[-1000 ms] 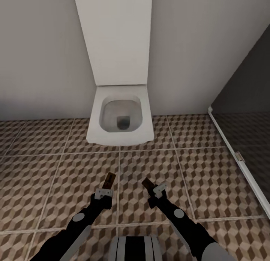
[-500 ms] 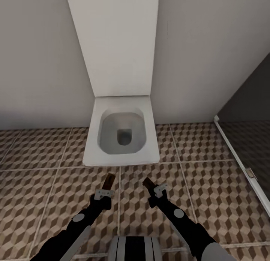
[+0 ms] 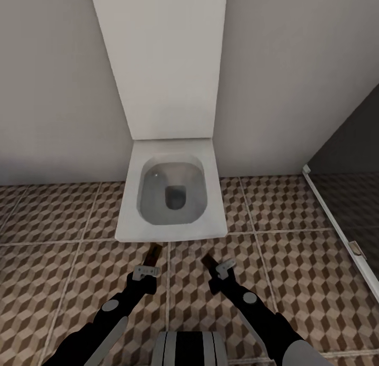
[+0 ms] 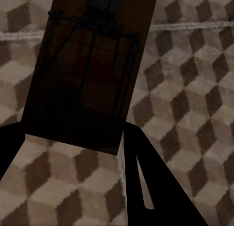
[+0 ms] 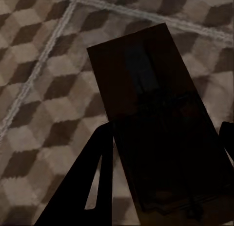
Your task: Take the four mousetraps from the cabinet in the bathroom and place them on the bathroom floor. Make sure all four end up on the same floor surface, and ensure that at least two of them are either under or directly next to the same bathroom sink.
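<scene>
Both arms are extended forward and down over the bathroom floor [image 3: 295, 261], side by side just in front of the toilet [image 3: 171, 197]. The left gripper [image 3: 150, 263] is closed on a mousetrap [image 3: 153, 254], which is held flat-on and sticks out toward the toilet's front edge; in the left wrist view this trap [image 4: 87, 75] is seen dark, with black wire parts and a faint red spot, above the cube-pattern tiles. The right gripper [image 3: 217, 268] is closed on a second mousetrap [image 3: 209, 261], angled toward the toilet's front; in the right wrist view that trap [image 5: 156, 119] is seen clamped between the black fingers [image 5: 97, 172], over the tiles. A dark glass panel [image 3: 347, 161] with a white bottom rail is seen to the right of the toilet. Compared with the earlier frames, the toilet appears larger and nearer to the grippers; the whole view is shifted, so the camera is taken to have moved, while arm poses and grips are unchanged.
</scene>
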Controlling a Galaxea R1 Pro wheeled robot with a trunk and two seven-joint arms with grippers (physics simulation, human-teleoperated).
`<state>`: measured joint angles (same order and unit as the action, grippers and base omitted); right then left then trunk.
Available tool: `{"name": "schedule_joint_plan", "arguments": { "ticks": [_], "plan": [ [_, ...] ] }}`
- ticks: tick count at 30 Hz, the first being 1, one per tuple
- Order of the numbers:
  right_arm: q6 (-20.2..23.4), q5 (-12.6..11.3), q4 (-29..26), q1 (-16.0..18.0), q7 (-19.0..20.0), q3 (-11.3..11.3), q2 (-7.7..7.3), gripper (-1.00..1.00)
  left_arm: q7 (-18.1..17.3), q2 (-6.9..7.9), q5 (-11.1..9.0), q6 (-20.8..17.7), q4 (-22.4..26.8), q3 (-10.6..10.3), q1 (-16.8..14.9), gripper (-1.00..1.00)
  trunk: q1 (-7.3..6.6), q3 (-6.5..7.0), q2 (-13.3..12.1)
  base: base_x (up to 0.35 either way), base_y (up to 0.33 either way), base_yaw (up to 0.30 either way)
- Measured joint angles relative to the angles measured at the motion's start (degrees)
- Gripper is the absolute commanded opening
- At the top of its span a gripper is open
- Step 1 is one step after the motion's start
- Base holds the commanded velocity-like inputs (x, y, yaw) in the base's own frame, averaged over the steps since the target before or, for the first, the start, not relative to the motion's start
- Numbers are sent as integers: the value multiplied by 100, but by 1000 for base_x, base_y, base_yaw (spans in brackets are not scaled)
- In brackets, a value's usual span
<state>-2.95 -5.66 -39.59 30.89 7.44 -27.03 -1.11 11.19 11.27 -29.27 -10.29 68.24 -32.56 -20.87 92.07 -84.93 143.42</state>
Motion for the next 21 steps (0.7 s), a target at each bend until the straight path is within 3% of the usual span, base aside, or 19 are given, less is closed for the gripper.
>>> {"name": "schedule_joint_plan", "arguments": {
  "ticks": [21],
  "plan": [
    [77,7,-11,0,10,-11,11,-100,-1,-2,-1,0,-54,-154,0,-100,0,-126,0,0,0,0]
  ]
}}
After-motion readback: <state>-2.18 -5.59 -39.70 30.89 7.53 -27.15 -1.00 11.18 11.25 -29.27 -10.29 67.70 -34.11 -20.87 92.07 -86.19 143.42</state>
